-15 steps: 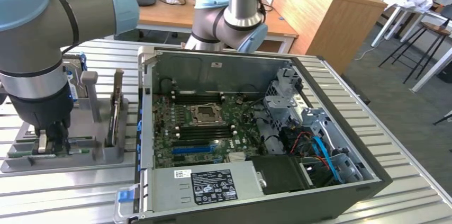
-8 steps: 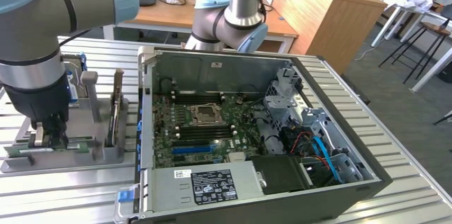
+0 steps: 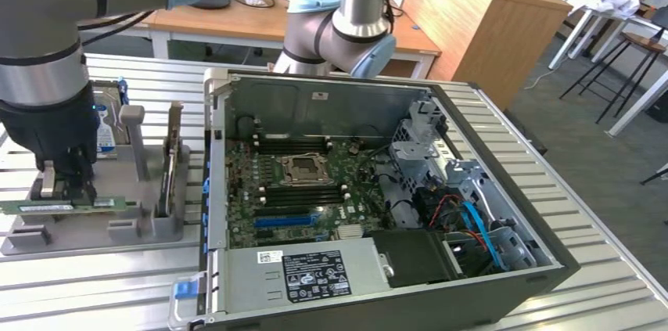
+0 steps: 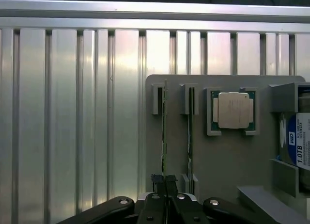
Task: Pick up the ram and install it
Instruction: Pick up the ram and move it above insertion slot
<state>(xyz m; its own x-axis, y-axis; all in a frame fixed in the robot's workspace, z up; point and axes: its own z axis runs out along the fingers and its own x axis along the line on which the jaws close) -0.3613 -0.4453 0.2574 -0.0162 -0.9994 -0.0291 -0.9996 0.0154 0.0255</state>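
Looking through the wrist view, I see the gripper (image 4: 164, 181) with its 2 fingers pinched together on the ram (image 4: 163, 132). The thin green board is seen edge-on, running straight out from between the pads. It is held long edge down above the outermost slot of the grey holder (image 4: 227, 156), along the holder's edge that borders the bare slats of the table (image 4: 72, 112). It has lifted clear of the slot.

From the exterior view, the arm (image 3: 42, 49) comes down steeply at the exterior view's left, its last grey link close to vertical. The black gripper (image 3: 71, 194) points straight down onto the ram (image 3: 52, 206). The grip sits partway along the stick, with board showing on both sides of the fingers.

On the same holder (image 3: 115, 229), the processor (image 4: 233, 110) lies flat in its pocket near the ram. The hard drive (image 4: 300, 146) stands at the opposite edge. An upright expansion card (image 3: 172, 159) occupies the holder's edge toward the open computer case (image 3: 313, 100), which sits beside the holder on the table (image 3: 105, 284).
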